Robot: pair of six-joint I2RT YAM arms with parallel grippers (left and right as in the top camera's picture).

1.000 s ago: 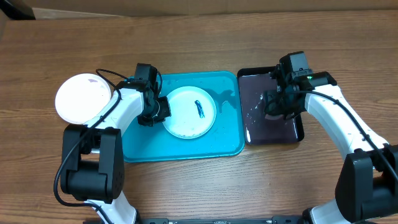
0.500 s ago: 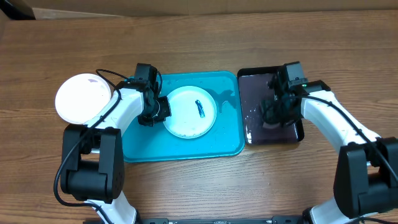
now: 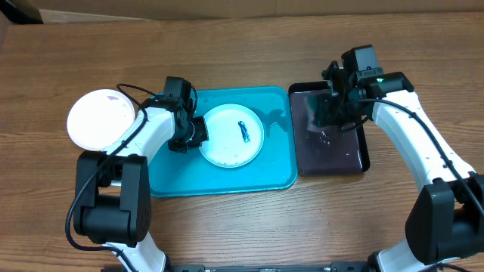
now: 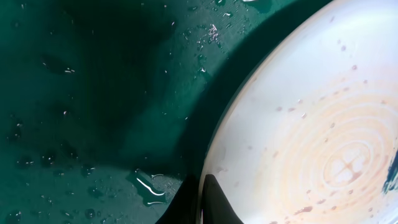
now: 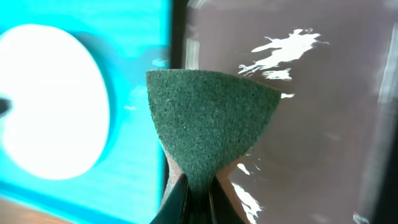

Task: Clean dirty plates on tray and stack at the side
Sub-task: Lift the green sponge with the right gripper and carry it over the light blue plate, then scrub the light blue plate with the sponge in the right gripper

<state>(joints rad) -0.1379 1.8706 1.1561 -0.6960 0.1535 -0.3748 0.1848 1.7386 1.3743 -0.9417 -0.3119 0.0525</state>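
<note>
A white plate (image 3: 231, 136) with a dark blue-green smear lies on the turquoise tray (image 3: 276, 162). My left gripper (image 3: 193, 134) is shut on the plate's left rim; the left wrist view shows the rim (image 4: 261, 124) pinched between the fingertips (image 4: 202, 205). My right gripper (image 3: 333, 113) is shut on a green sponge (image 5: 208, 121) and holds it above the wet black tray (image 3: 333, 155). The white plate (image 5: 46, 99) and turquoise tray (image 5: 140, 143) also show in the right wrist view. Another plate (image 3: 100, 119), white with a small mark, lies on the table at the left.
The black tray with a purple inside (image 5: 323, 124) holds water and sits right of the turquoise tray. Water drops lie on the turquoise tray (image 4: 93, 124). A cardboard edge (image 3: 227, 6) runs along the table's far side.
My right gripper dipped the sponge down into the black tray, then lifted it back up and toward the tray's far left. The left arm and plate have not moved.
</note>
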